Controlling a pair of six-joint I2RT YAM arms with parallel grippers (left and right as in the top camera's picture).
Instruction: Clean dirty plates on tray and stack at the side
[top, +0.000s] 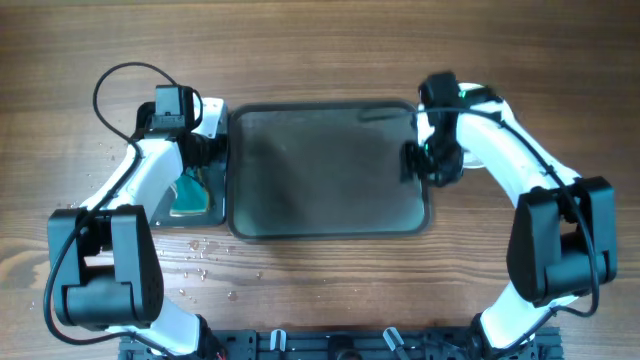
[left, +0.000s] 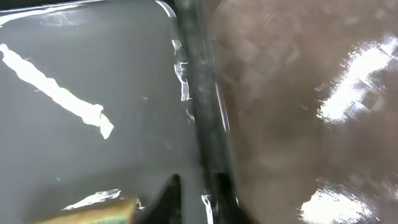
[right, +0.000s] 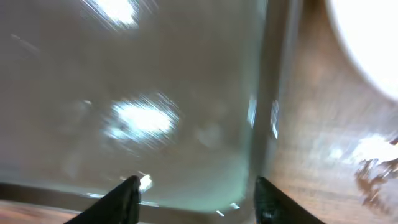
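Plates (right: 367, 37) show as a bright white rounded edge at the top right of the right wrist view. It lies on the table (top: 320, 50) just beyond the rim of the tray (top: 320, 170). From overhead the right arm partly covers that spot, so I cannot tell how many are stacked there. The tray itself lies bare, with no plate on it. The task therefore looks close to done, and the step in hand is probably letting go cleanly and getting both arms clear.

To do that well, the right tool (right: 198, 190) should rise straight up before it travels sideways. It hangs low over the tray's right edge, where a drifting finger could catch the rim or nudge the stack beside it. The left arm should leave the sponge (top: 188, 195) in the small black tray (top: 190, 222) and lift clear of the ridge where the two trays meet.

The right tool stands wide, its fingers well apart, with only tray surface visible between them. It holds nothing. The left tool (left: 194, 199) sits at the seam between the two trays, with the sponge's yellow edge just to one side. Its fingers look close together, but the view is blurred and cropped. I cannot tell whether they are parted or pinching anything.
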